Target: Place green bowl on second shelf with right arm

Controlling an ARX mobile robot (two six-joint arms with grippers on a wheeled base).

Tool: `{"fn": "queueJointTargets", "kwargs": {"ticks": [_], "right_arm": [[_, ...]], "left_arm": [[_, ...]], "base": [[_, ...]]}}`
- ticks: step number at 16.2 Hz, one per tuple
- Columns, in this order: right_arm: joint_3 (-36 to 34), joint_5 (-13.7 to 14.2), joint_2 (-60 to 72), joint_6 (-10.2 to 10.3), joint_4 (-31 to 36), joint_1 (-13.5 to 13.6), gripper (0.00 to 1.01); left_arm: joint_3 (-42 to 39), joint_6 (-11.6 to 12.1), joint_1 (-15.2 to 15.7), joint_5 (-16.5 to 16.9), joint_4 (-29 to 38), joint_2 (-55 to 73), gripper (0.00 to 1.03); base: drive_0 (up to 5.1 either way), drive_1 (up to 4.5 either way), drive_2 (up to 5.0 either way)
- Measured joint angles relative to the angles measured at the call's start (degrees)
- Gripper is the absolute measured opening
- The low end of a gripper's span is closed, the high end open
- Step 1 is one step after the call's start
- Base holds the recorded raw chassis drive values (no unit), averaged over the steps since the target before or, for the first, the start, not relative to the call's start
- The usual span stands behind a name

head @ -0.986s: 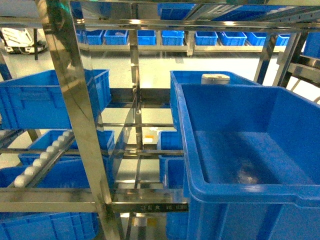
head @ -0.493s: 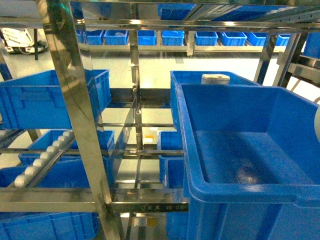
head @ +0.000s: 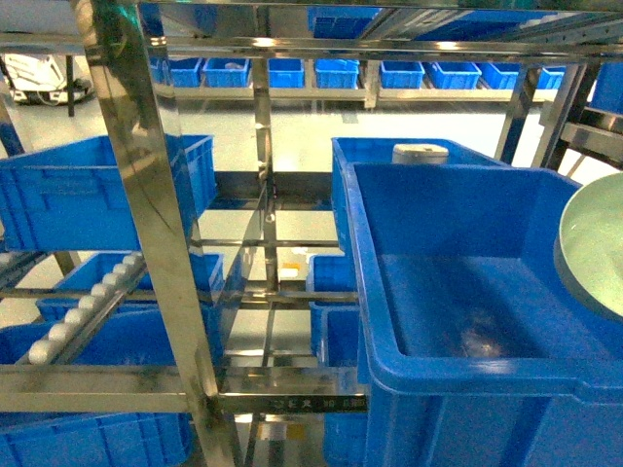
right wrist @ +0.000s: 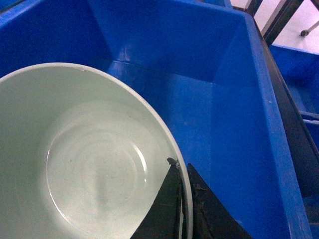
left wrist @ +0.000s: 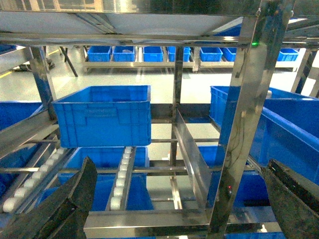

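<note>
**Green bowl held at the near crate's right side**

The green bowl (head: 596, 243) showed at the right edge of the head view, tilted so its inside faced the camera, above the right wall of the large blue crate (head: 458, 379) in the foreground. From the right wrist camera the bowl (right wrist: 75, 154) filled the lower left, with the crate's floor and far wall (right wrist: 164, 45) behind and beneath it. The right gripper (right wrist: 184, 204) pinched the bowl's rim, one dark finger inside the bowl and the other outside, closed tight on the thin wall.

Behind the large crate, a white cylindrical container (head: 420, 153) stood in a second blue crate (head: 389, 151). To the large crate's left rose the steel rack upright (head: 146, 195), and beyond that upright sat another blue crate (head: 88, 190) on a roller shelf.

The left gripper (left wrist: 174, 209) appeared only in its own wrist view, its two dark fingers (left wrist: 70, 204) spread wide apart and holding nothing, facing the rack.
</note>
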Motion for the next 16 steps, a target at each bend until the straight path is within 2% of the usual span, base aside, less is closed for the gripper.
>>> {"fn": "queueJointTargets", "kwargs": {"ticks": [4, 5, 7, 9, 11, 13, 14, 15, 16], "right_arm": [[9.57, 0.96, 10.75, -0.13, -3.37, -0.07, 0.02], [18.05, 1.44, 18.21, -0.35, -6.14, 0.48, 0.02], [29.59, 2.27, 26.67, -0.52, -11.91, 1.29, 0.02], [38.86, 1.31, 33.88, -1.01, -19.10, 2.73, 0.02], [46.12, 1.03, 37.35, -1.42, -21.03, 5.16, 0.02], [48.76, -0.42, 37.66, -1.18, -22.69, 7.93, 0.23], [48.54, -0.94, 38.10, -0.52, -21.68, 9.46, 0.42], [47.89, -0.70, 38.27, 0.11, -21.68, 9.62, 0.53], [45.81, -0.28, 38.27, 0.63, -21.00, 9.64, 0.69]], "left_arm": [[0.00, 0.00, 0.00, 0.02, 0.00, 0.00, 0.98], [0.00, 0.00, 0.00, 0.02, 0.00, 0.00, 0.98], [0.00, 0.00, 0.00, 0.00, 0.02, 0.00, 0.98], [0.00, 0.00, 0.00, 0.00, 0.07, 0.00, 0.98], [0.00, 0.00, 0.00, 0.02, 0.04, 0.00, 0.98], [0.00, 0.00, 0.00, 0.02, 0.04, 0.00, 0.98], [0.00, 0.00, 0.00, 0.02, 0.04, 0.00, 0.98], [0.00, 0.00, 0.00, -0.02, 0.07, 0.00, 0.98], [0.00, 0.00, 0.00, 0.00, 0.04, 0.00, 0.98]], "base": [[0.0, 0.00, 0.0], [0.0, 0.00, 0.0], [0.0, 0.00, 0.0], [0.0, 0.00, 0.0], [0.0, 0.00, 0.0], [0.0, 0.00, 0.0], [0.0, 0.00, 0.0], [0.0, 0.00, 0.0], [0.0, 0.00, 0.0]]}}
